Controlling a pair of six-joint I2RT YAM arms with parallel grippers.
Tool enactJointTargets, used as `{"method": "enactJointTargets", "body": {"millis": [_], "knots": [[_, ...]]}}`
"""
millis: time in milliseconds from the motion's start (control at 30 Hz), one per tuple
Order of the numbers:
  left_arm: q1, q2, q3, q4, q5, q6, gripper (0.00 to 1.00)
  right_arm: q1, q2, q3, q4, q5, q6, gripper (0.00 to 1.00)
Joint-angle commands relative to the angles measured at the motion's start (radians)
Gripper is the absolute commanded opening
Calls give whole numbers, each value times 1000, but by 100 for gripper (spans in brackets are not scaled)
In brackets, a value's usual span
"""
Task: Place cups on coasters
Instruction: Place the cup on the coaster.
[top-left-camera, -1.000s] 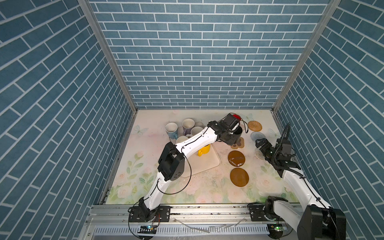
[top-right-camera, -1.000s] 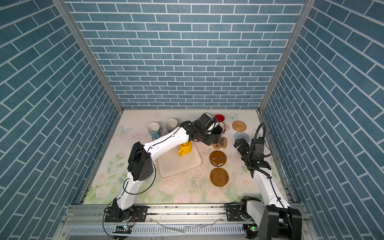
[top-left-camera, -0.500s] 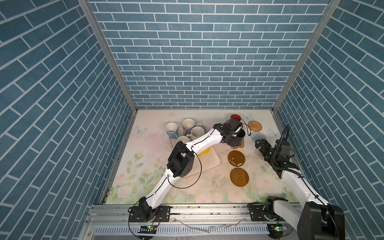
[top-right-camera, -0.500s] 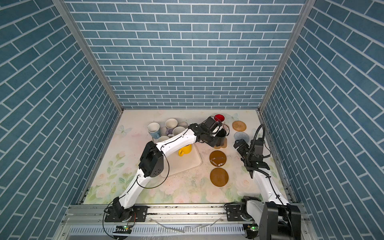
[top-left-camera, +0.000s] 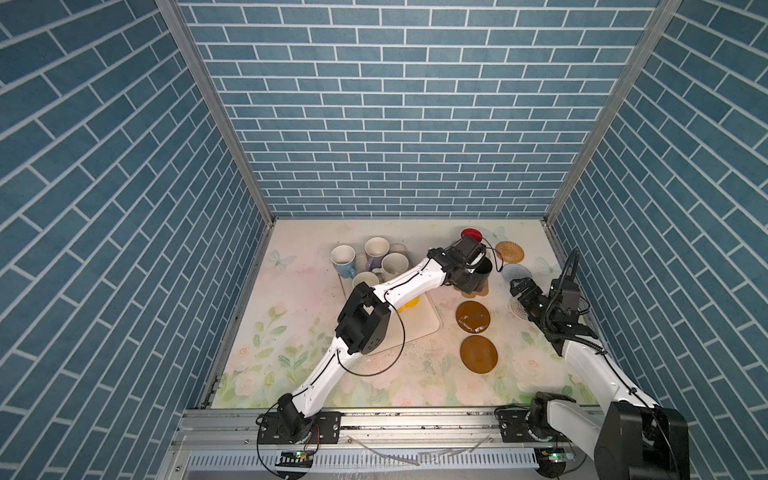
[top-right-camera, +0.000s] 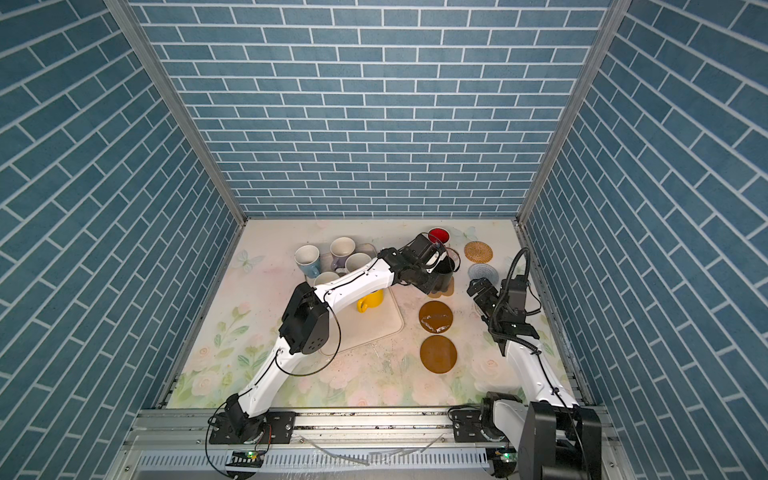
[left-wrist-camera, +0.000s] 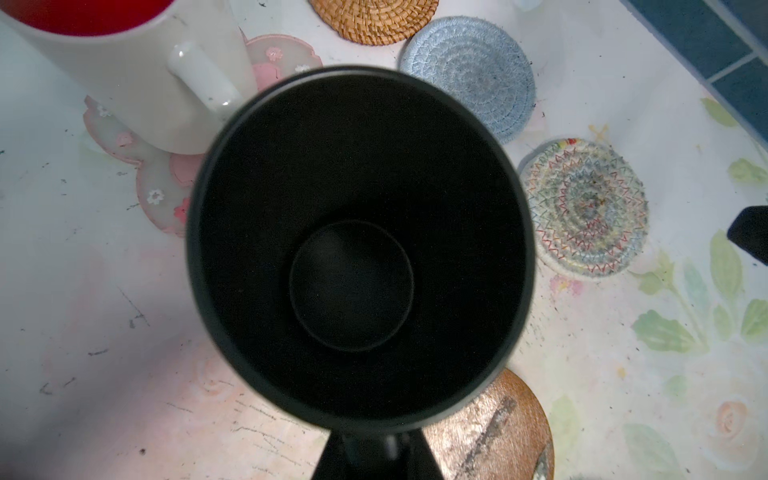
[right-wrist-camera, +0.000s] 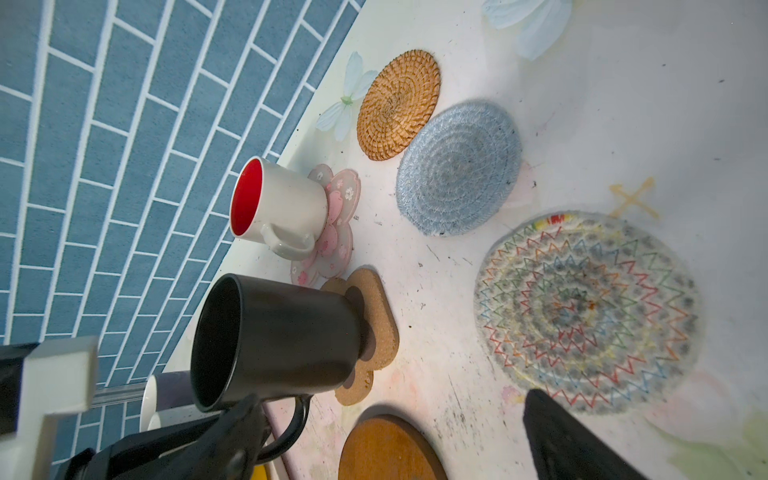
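Shows the left gripper (right-wrist-camera: 259, 424) clenched on the handle of the black mug (right-wrist-camera: 282, 336), upright over the paw-print coaster (right-wrist-camera: 378, 307); contact with it unclear. Shows the white mug with red inside (right-wrist-camera: 286, 208) standing on the pink flower coaster (right-wrist-camera: 343, 199), just beside. Shows the right gripper (top-left-camera: 520, 287) released and empty, near the spiral coaster (right-wrist-camera: 590, 311). Shows the yellow mug (top-right-camera: 372, 300) on the tray (top-right-camera: 374, 328), partly hidden under the left arm (top-right-camera: 353, 282).
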Motion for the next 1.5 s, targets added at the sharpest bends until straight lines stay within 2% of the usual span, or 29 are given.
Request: {"method": "enactJointTargets", "body": {"millis": [0,567,700,867,967,1300,1333,1433,1467], "knots": [[-1,3,4,108,-8,19,0,5,-3,-24,32,-5,28,98],[-1,-21,-100,175,-38,10,0,5,-18,-28,41,-30,33,97],[-1,-21,-106,171,-44,10,6,6,-24,-28,41,-28,34,97],[-1,-32,-123,167,-54,10,22,8,-30,-30,41,-28,34,97],[-1,-41,-142,170,-62,8,39,8,-31,-28,41,-31,31,97],[-1,-80,-172,168,-110,-9,73,18,-45,8,-19,-27,-33,97],[-1,-89,-172,161,-119,-9,77,21,-52,14,-36,-17,-42,97],[-1,-133,-189,149,-152,-14,99,43,-53,43,-92,24,-73,97],[-1,-156,-206,154,-160,-15,99,50,-51,50,-103,27,-77,97]]}}
